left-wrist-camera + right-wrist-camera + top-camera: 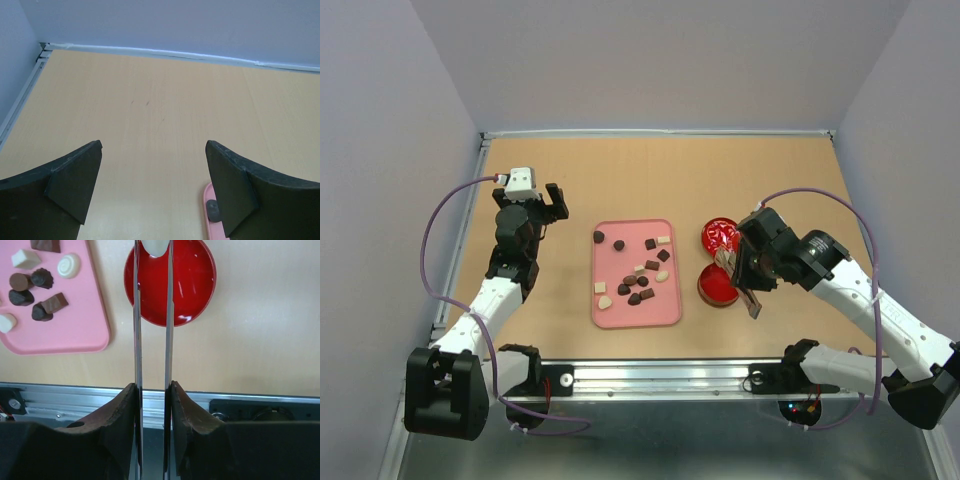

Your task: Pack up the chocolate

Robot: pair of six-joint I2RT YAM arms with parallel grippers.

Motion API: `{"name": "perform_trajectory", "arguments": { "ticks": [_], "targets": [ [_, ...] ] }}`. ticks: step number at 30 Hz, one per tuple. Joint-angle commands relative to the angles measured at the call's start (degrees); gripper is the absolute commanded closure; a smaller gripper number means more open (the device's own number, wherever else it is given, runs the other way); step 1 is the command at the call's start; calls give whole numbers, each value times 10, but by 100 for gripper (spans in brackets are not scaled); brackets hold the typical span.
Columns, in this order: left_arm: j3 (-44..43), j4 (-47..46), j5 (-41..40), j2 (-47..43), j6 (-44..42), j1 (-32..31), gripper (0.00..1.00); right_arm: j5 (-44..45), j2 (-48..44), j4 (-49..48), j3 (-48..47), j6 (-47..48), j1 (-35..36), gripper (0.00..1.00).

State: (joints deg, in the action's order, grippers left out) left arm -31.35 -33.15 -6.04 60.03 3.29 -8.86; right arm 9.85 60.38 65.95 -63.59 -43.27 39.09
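Note:
Several chocolates (642,281), dark brown and cream-white, lie scattered on the pink tray (665,312). My right gripper (748,268) is shut on metal tongs (136,330). The tongs pinch a cream-white chocolate (155,246) above the open red tin (192,285), which looks empty where it shows. The tin (716,289) sits right of the tray, with its decorated lid (719,235) just behind it. My left gripper (552,205) is open and empty, hovering left of the tray. In the left wrist view the gripper (154,175) frames bare table, with one dark chocolate (213,210) on the tray's corner.
The wooden table is walled at the back and both sides. A metal rail (240,397) runs along its near edge, close below the tin. In the right wrist view several chocolates (35,280) sit on the tray's corner (75,325), left of the tongs.

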Motion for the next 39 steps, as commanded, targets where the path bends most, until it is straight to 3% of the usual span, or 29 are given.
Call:
{"name": "perform_trajectory", "arguments": {
  "ticks": [1,10,16,20,28,39],
  "targets": [
    [0,-24,3,0,1,3,4,-1,2,21,9,-5,2,75],
    [-1,-24,2,4,1,3,4,-14,11,19,25,5,3,70],
    [0,-24,2,3,1,3,4,-24,20,18,23,15,3,53],
    [0,-24,2,-1,1,3,4,-18,12,18,22,16,3,50],
    [1,-25,1,1,2,3,4,2,18,13,-30,35,3,50],
    [2,-23,0,-5,2,3,4,-10,82,-69,-120,136,4,54]
  ]
}}
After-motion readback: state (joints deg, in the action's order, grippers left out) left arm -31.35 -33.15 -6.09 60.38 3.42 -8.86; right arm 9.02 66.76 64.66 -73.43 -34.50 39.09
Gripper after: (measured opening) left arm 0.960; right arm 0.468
